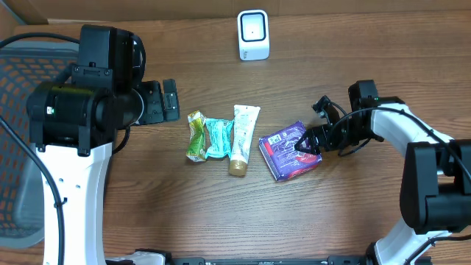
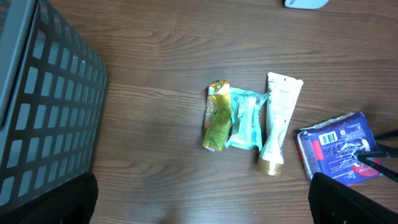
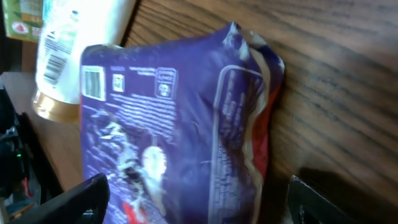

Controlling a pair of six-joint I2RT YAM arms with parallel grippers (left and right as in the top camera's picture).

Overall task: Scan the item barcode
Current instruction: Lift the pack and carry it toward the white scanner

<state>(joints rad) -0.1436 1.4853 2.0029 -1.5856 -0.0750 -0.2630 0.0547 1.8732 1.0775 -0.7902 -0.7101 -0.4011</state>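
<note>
A purple and red packet [image 1: 288, 151] lies flat on the wooden table right of centre, its printed back facing up. My right gripper [image 1: 307, 141] is low over its right end. In the right wrist view the packet [image 3: 168, 124] fills the space between the two wide-apart fingertips [image 3: 84, 199], and a strip of table shows between it and the right fingertip. The white scanner [image 1: 253, 34] stands at the table's far edge. Farther left, my left gripper [image 1: 163, 101] hangs open with nothing in it, only bare wood between its fingertips [image 2: 50, 199].
Left of the packet lie a white tube with a gold cap [image 1: 243, 138], a teal packet [image 1: 218, 138] and a green-yellow pouch [image 1: 196, 136], side by side. A grey mesh basket [image 1: 22, 96] stands on the table's left side.
</note>
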